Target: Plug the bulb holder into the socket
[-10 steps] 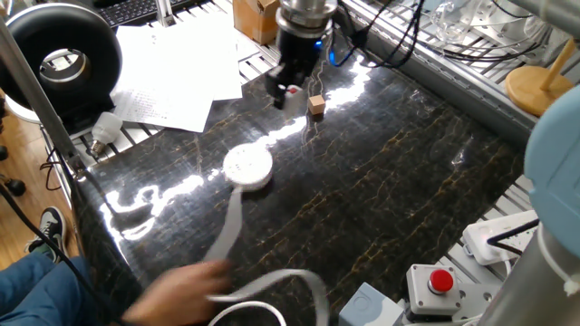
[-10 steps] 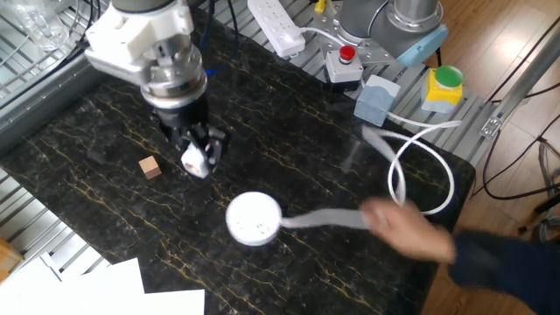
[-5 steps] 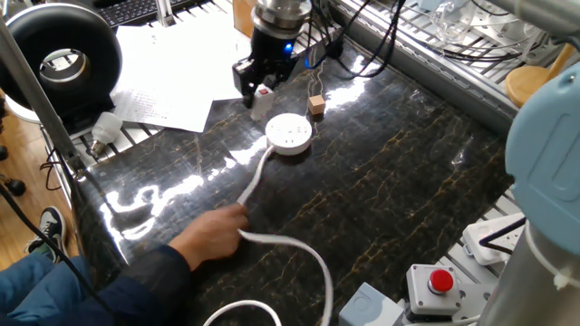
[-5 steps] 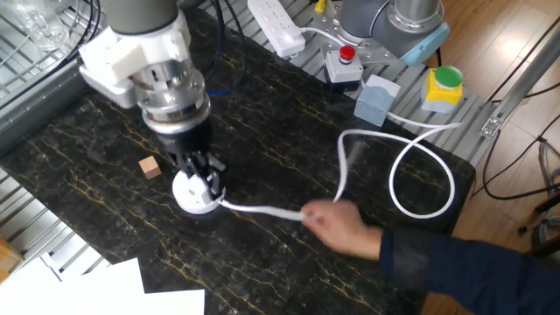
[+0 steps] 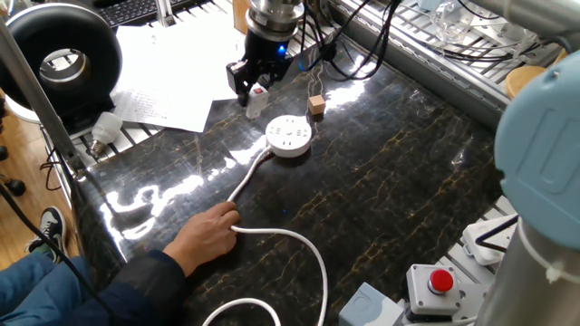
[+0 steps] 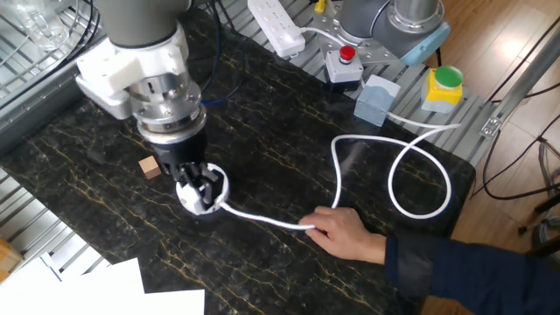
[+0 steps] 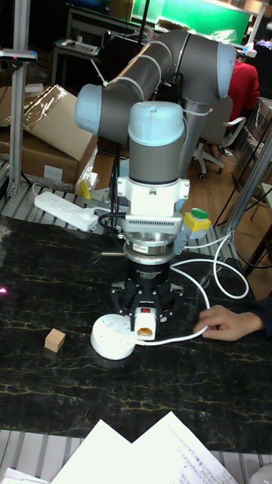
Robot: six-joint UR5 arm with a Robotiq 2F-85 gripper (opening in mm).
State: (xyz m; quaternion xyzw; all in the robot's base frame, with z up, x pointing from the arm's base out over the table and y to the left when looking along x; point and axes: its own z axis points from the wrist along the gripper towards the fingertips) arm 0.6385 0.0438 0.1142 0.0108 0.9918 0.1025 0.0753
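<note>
My gripper (image 7: 145, 313) is shut on the bulb holder (image 7: 145, 324), a small white piece with a red rocker switch, held upright with its lower end down. The socket (image 5: 288, 136), a round white puck with plug holes on top, lies flat on the dark table. In one fixed view the bulb holder (image 5: 257, 98) hangs just left of and behind the socket. In the other fixed view my gripper (image 6: 198, 182) covers most of the socket (image 6: 210, 203). From the front the bulb holder overlaps the right edge of the socket (image 7: 112, 338).
A person's hand (image 5: 207, 235) holds the socket's long white cable (image 5: 299, 243) on the table. A tan cube (image 5: 315, 105) sits beside the socket. At the table's edges are a power strip (image 6: 276, 23), a red button box (image 6: 346, 58), a yellow box with a green button (image 6: 444, 84) and papers (image 5: 172, 68).
The person's hand has dragged the socket by its cable from mid-table to just below my gripper. My gripper has shifted a little sideways with the bulb holder still in it.
</note>
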